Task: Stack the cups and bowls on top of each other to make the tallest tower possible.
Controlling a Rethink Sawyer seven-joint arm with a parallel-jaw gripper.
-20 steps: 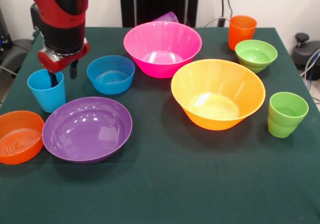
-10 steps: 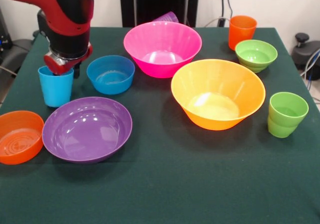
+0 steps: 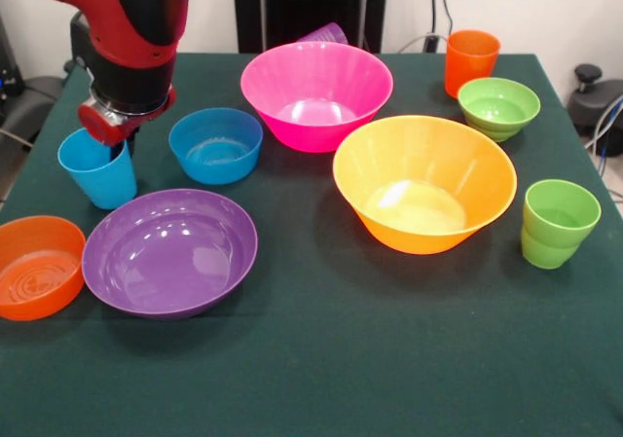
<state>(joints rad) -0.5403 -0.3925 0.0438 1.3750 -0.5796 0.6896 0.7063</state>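
My gripper is at the table's left, shut on the rim of the sky blue cup, one finger inside and one outside. The cup is tilted. Next to it are the small blue bowl, the wide purple bowl and the small orange bowl. The large pink bowl and the yellow-orange bowl sit mid-table. The purple cup peeks out behind the pink bowl. The orange cup, small green bowl and green cup are at the right.
Everything stands on a dark green tablecloth. The robot's black pedestal is at the far side. The small orange bowl is close to the table's left edge.
The gripper closed on the sky blue cup. The cup shifted a little right, then back left, and is now tilted. The other things have not moved.
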